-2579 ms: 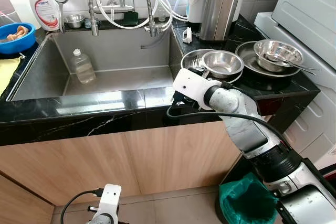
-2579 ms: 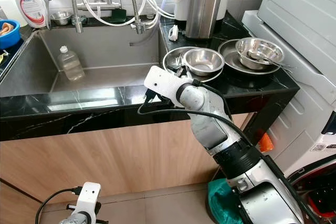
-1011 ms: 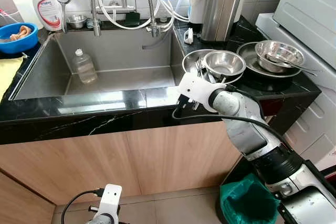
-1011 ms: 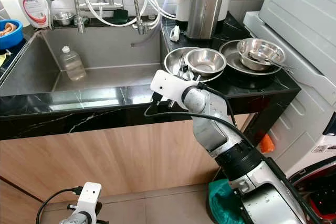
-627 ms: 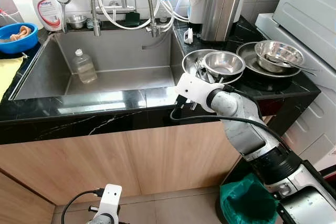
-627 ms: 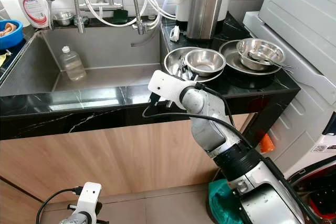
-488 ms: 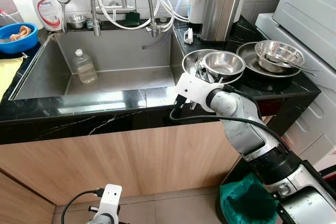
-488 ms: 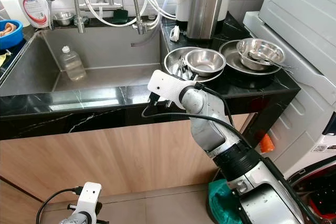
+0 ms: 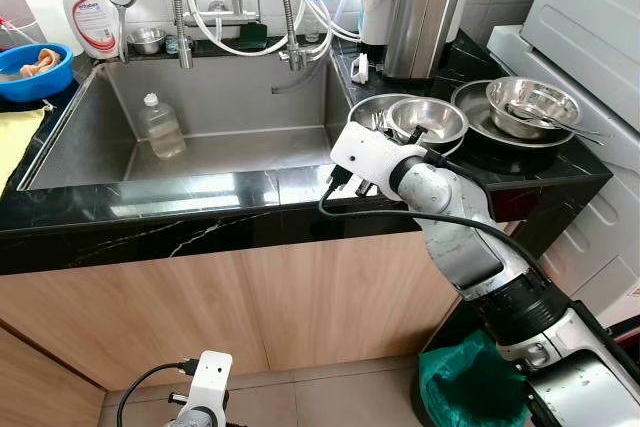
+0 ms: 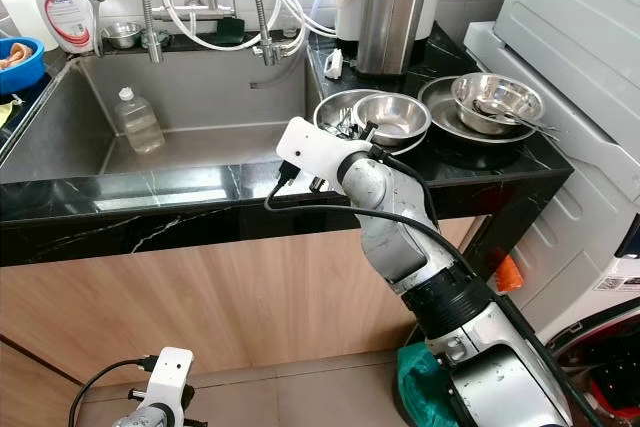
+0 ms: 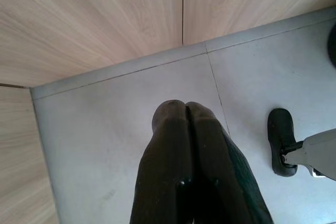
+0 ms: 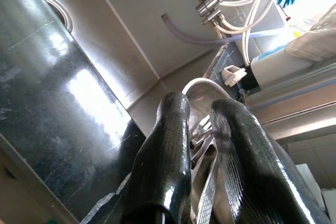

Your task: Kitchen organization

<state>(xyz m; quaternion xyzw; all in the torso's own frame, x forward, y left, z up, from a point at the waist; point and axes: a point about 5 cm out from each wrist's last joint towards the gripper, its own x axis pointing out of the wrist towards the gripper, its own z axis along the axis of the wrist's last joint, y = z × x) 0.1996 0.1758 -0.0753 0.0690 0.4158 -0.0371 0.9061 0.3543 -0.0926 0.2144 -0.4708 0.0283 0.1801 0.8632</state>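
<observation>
Right gripper (image 12: 197, 129) holds its fingers slightly apart, tips at the cutlery (image 12: 202, 129) in the bowl (image 9: 372, 112) ahead. Left gripper (image 11: 185, 109) hangs closed over the floor (image 11: 105, 145).

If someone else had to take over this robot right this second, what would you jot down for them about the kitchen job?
Right gripper: fingers apart, holding nothing, raised at the counter's front edge beside the steel bowl with cutlery.
Left gripper: shut, hanging idle over the floor.
Things: small steel bowl nested against the cutlery bowl; another bowl with utensils on a steel plate further right; plastic bottle standing in the sink.
Done: nothing visibly sorted.
Left: probably pick the cutlery or bowls, then deal with the bottle.
</observation>
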